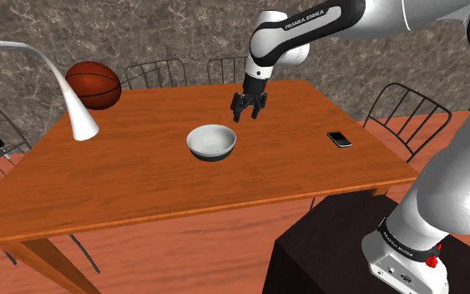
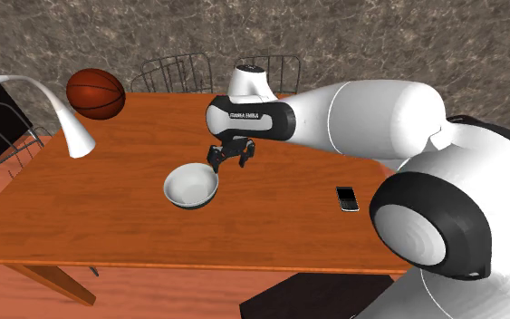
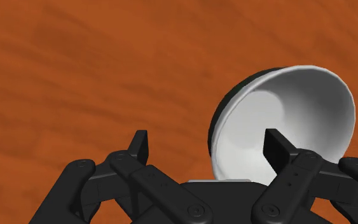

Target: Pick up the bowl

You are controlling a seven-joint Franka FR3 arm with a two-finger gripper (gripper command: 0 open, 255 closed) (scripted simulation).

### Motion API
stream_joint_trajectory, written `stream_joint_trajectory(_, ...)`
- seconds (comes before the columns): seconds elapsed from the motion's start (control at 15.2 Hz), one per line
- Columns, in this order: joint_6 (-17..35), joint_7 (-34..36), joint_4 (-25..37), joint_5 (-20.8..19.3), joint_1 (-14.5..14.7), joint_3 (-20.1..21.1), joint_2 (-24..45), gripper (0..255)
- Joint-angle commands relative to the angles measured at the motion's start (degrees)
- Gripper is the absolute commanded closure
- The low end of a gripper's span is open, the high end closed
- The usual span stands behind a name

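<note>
**Gripper over the table, bowl not yet grasped.** A round bowl [image 1: 212,142] with a white interior and a dark outer wall stands upright near the middle of an orange-brown wooden table [image 1: 141,188]. The all-black two-finger gripper [image 1: 247,117] hangs from the white arm above the tabletop. It is near the bowl's far rim, towards the shoulder view's right. Its fingers stand apart and clasp nothing.

In the second exterior view the gripper [image 2: 230,163] sits just above and beside the rim of the bowl [image 2: 190,186]. No contact can be made out. In the wrist view the gripper [image 3: 207,145] looks down on bare wood and the bowl [image 3: 285,121], which lies partly in the gap between the two fingers and reaches past one of them.

An orange-brown basketball [image 1: 93,85] rests at the far corner of the table. Close to it stands a white curved-neck lamp [image 1: 78,121]. A small black phone [image 1: 339,139] lies flat near the edge at the shoulder view's right, well apart from the bowl. Black wire chairs [image 1: 154,73] stand along the far side, before a mottled grey-brown stone wall [image 1: 141,33].
</note>
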Motion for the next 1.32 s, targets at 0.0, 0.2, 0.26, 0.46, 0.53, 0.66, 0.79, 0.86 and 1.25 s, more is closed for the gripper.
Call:
stream_joint_trajectory(0.0,1.02,0.12,3.55,0.98,0.54,0.54,4.34,0)
stream_joint_trajectory(0.2,1.96,0.19,8.55,2.11,1.11,1.21,9.99,0)
stream_joint_trajectory(0.26,2.63,0.00,8.15,2.22,1.12,1.23,10.28,0)
stream_joint_trajectory(0.46,4.63,-0.60,7.02,2.56,1.15,1.32,11.20,0)
stream_joint_trajectory(0.53,5.29,-0.80,6.67,2.68,1.15,1.35,11.53,0)
stream_joint_trajectory(0.66,6.60,-1.22,6.01,2.92,1.17,1.41,12.22,0)
stream_joint_trajectory(0.79,6.98,-1.33,5.82,3.00,1.17,1.43,12.42,0)
stream_joint_trajectory(0.86,7.00,-1.30,5.80,2.99,1.20,1.44,12.42,255)
stream_joint_trajectory(1.25,7.03,-1.31,5.73,3.00,1.19,1.44,12.36,255)
